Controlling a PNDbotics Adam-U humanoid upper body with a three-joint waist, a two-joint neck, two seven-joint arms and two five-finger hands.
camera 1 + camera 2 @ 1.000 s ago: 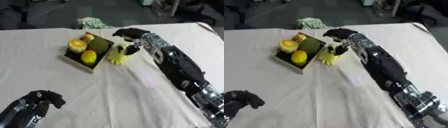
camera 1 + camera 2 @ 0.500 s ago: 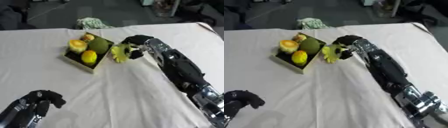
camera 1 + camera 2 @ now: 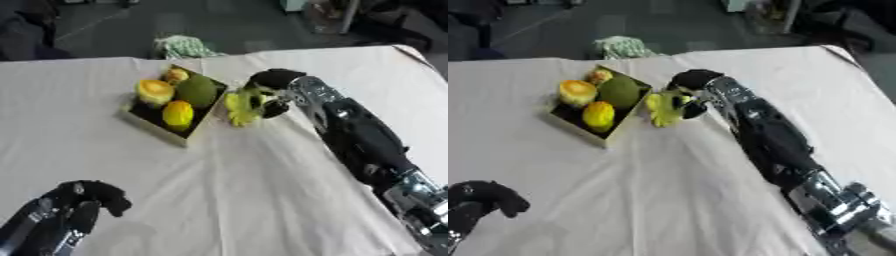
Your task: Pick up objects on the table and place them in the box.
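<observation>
My right hand has its fingers curled round the yellow-green object just beside the box — toward the desk's far edge. My left hand hovers curled at the near-left corner.

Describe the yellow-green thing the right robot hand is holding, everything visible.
The yellow-green object is small, lumpy and irregular, pale yellow with greener patches; what it is cannot be made out. The right robot hand curls around its right side. It sits at table-cloth level just right of the box, close against the box's near-right wall, not yet inside.
</observation>
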